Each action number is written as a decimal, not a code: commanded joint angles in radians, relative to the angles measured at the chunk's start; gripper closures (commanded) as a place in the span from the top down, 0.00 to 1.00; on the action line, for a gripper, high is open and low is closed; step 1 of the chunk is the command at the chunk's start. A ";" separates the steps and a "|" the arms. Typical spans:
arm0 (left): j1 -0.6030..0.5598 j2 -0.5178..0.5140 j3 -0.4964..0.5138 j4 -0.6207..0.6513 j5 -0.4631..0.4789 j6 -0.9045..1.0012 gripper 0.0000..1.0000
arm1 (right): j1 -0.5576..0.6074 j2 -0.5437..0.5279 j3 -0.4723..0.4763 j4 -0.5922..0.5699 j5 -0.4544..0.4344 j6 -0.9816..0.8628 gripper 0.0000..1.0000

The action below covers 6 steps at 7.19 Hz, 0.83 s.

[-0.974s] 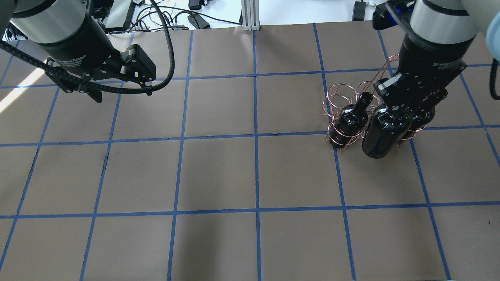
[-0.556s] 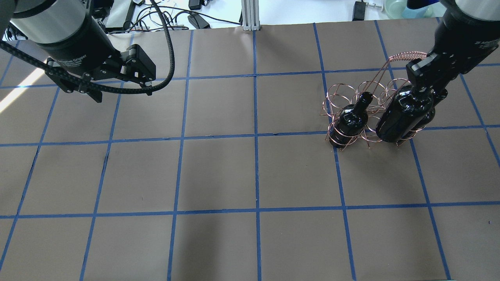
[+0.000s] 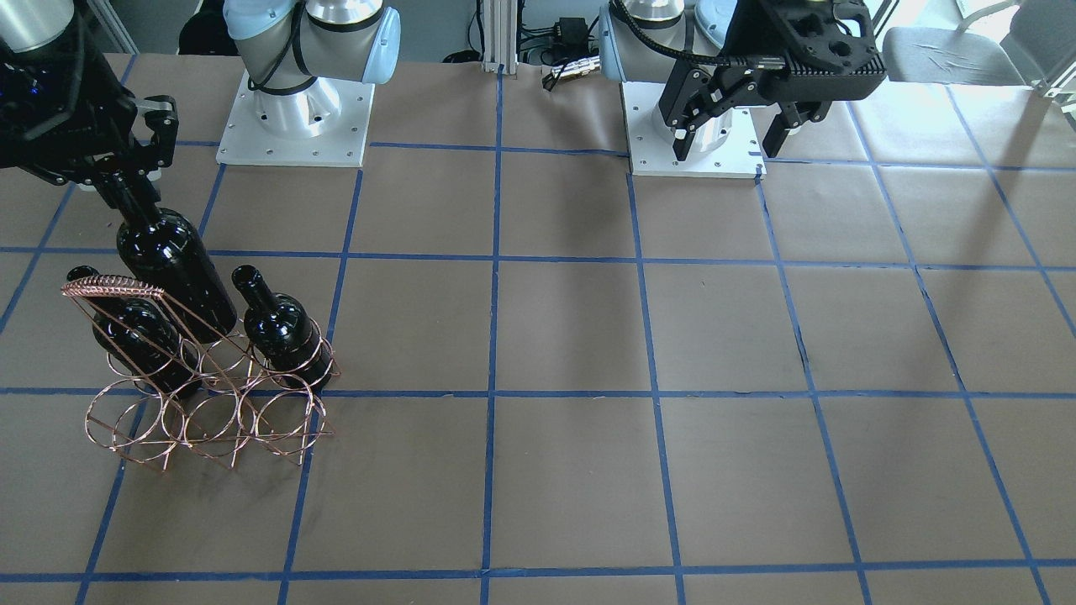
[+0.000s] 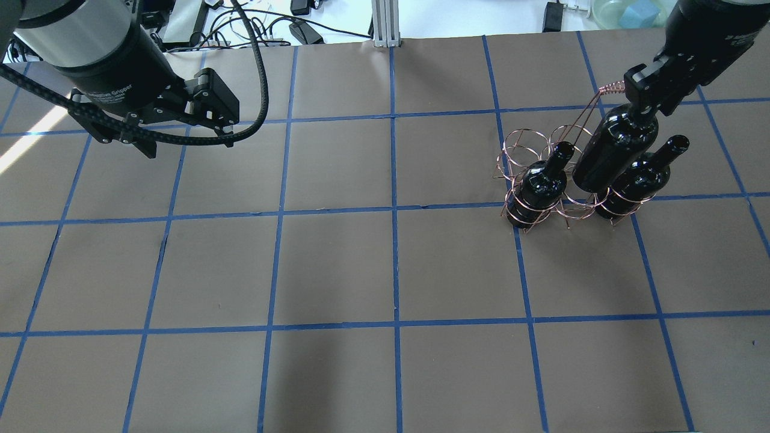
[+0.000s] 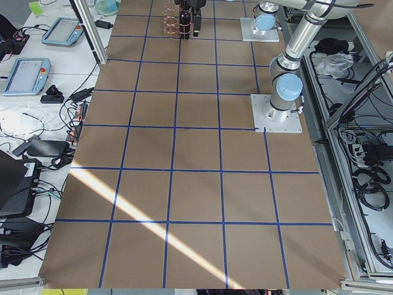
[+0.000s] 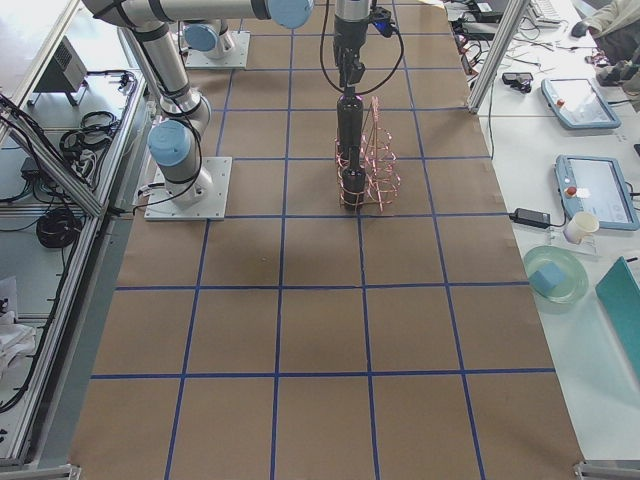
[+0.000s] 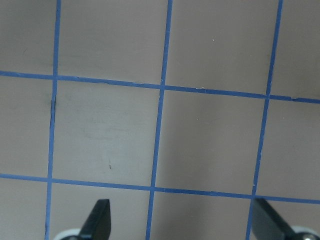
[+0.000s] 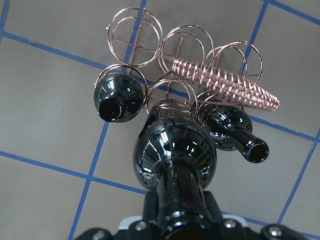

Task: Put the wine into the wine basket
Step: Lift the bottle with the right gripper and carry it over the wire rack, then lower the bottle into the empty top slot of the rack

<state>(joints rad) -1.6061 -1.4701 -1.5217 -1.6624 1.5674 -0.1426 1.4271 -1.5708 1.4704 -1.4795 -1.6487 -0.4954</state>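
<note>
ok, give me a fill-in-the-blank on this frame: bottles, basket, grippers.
The right gripper grips a glossy near-black glass wine bottle by its ____.
The copper wire six-ring basket already holds ____ look-alike bottles.
The held bottle is between them, at that row's ____ ring.
The left gripper hangs ____ and empty.
Missing: neck; two; middle; open.

The right tool (image 4: 645, 105) has carried the wine (image 4: 615, 153) away from the robot. Its base now hangs over the wine basket (image 4: 610, 91), and the seated bottle (image 4: 640, 177) beside it is uncovered again.
</note>
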 commanded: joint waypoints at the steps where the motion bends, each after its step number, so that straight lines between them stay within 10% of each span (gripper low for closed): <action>1: 0.000 0.001 0.000 0.001 -0.001 0.000 1.00 | -0.032 0.034 -0.008 -0.004 0.013 -0.082 0.00; 6: 0.000 0.001 0.000 0.003 -0.004 0.000 1.00 | -0.065 0.054 0.001 -0.028 0.038 -0.063 0.00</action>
<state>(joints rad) -1.6061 -1.4696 -1.5217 -1.6599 1.5641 -0.1426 1.3612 -1.5220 1.4690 -1.5060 -1.6107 -0.5784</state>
